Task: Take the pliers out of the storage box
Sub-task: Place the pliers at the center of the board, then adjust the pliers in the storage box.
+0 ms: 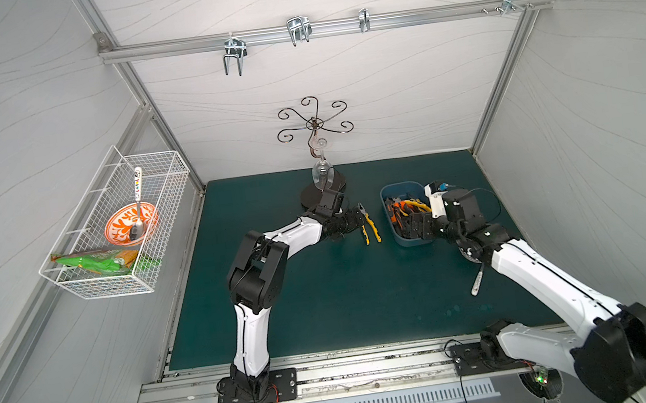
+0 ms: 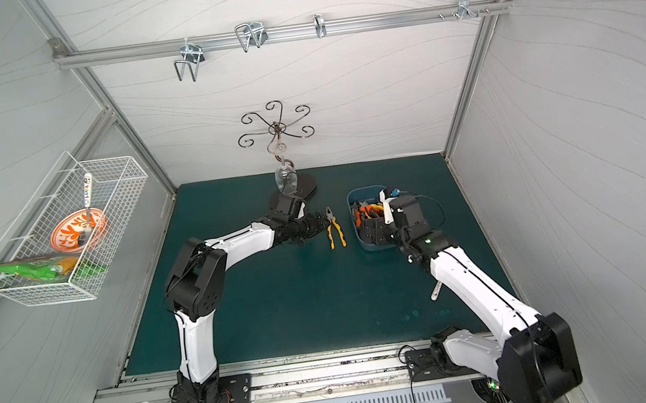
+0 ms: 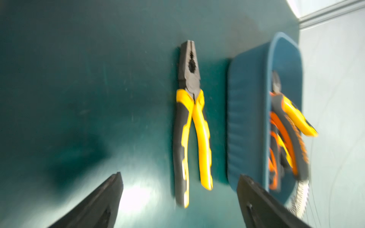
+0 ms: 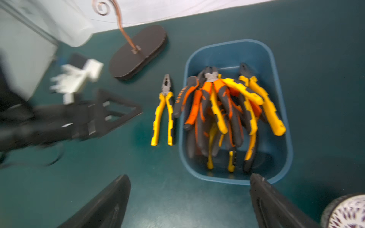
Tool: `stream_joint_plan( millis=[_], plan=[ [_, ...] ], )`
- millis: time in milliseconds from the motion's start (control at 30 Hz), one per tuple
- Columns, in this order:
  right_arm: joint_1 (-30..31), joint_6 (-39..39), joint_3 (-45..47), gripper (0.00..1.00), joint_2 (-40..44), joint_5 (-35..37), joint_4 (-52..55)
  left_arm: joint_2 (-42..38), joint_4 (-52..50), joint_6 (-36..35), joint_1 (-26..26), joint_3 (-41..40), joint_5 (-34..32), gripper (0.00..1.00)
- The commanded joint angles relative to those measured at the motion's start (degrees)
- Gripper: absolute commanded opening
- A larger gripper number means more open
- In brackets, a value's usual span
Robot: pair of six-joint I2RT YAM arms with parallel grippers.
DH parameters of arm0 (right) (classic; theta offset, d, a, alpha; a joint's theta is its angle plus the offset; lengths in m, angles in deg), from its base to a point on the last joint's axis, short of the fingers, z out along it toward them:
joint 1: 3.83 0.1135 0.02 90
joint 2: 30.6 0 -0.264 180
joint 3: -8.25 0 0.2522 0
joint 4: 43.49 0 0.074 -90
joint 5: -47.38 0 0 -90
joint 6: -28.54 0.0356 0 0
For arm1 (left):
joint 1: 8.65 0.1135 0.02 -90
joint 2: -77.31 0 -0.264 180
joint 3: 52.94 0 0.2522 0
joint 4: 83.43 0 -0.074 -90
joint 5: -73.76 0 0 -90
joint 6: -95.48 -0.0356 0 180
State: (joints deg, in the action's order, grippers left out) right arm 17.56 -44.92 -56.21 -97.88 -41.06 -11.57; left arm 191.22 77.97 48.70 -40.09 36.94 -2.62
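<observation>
The pliers (image 4: 223, 110) in the storage box (image 4: 284, 154) lie lengthwise just ahead of the nearer right pincer (image 4: 188, 177), handles toward its apart jaws, while the left pincer (image 3: 180, 175), also apart, faces one pair (image 3: 189, 79) on the tabletop (image 4: 325, 98).

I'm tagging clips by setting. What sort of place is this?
Probably a robot test booth: wall panels in an aluminium frame, left arm and right arm bolted to a rail, a green mat.
</observation>
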Motion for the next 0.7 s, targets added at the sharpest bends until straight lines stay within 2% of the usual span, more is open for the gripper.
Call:
stream_joint_plan(
  millis=[0,100,267,433,533,667],
  plan=[
    [-1.4,-2.1,-5.0,0.96,-5.3,3.6,6.8,-6.9,6.4,-2.8,-0.7,-5.2,-1.5,0.96],
    [-3.3,-3.9,-10.4,0.94,-11.5,2.7,11.3,-12.1,7.6,-5.3,-1.8,-10.1,-2.5,0.96],
    [-5.3,-7.0,-18.6,0.87,-20.5,2.3,16.3,-19.5,6.7,-8.3,-3.5,-15.9,-0.5,0.98],
    [-7.5,-14.0,-28.6,0.7,-29.6,4.1,23.0,-27.2,6.1,-15.8,-7.8,-21.5,-0.9,1.0],
    [-10.3,-17.7,-33.2,0.59,-33.4,-0.9,25.3,-31.3,6.8,-19.0,-9.8,-24.9,0.8,1.0],
    [-11.2,-22.4,-40.5,0.53,-39.0,-3.8,29.7,-37.2,9.4,-22.5,-10.8,-30.0,2.8,1.0]
  ],
)
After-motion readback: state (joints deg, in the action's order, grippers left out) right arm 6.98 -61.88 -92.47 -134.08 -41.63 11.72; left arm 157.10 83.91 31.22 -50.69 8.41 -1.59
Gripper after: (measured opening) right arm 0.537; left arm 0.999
